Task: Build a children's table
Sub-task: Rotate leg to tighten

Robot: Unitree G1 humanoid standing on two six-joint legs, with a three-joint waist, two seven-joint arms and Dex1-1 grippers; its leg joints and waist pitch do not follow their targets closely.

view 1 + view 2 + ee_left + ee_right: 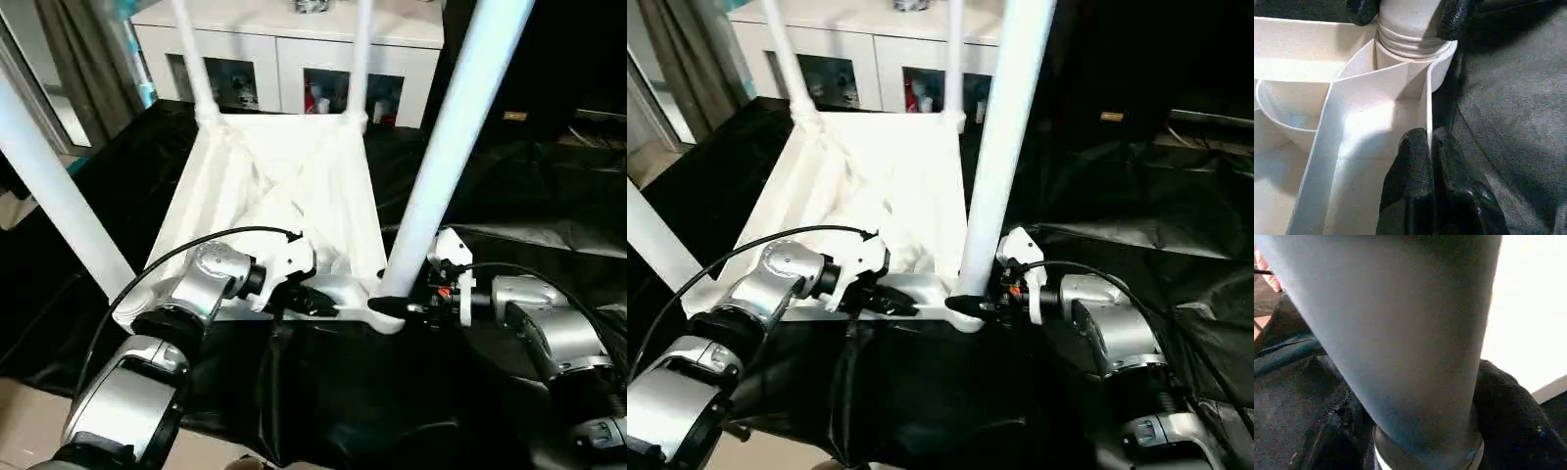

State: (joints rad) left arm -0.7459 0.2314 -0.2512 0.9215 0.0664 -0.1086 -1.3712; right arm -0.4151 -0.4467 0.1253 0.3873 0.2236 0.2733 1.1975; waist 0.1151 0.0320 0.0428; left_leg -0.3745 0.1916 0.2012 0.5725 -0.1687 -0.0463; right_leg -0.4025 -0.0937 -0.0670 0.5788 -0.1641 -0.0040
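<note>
White table (284,186) upside down, L claw (1430,147) pinching rim, R claw (392,306) clamping leg (446,147).

Smooth glossy white plastic table (284,186) on matt black cloth (529,196).

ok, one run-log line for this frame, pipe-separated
stage: last leg seating | tabletop: upside down, four legs up | left claw: shut on tabletop rim | right claw: shut on near-right leg base at socket

The left gripper's (1431,147) black fingers (1413,171) pinch the tabletop's (1376,127) thin side rim; beyond, two other black fingers (1452,19) flank a leg (1408,24) in its corner socket (1442,63).
</note>
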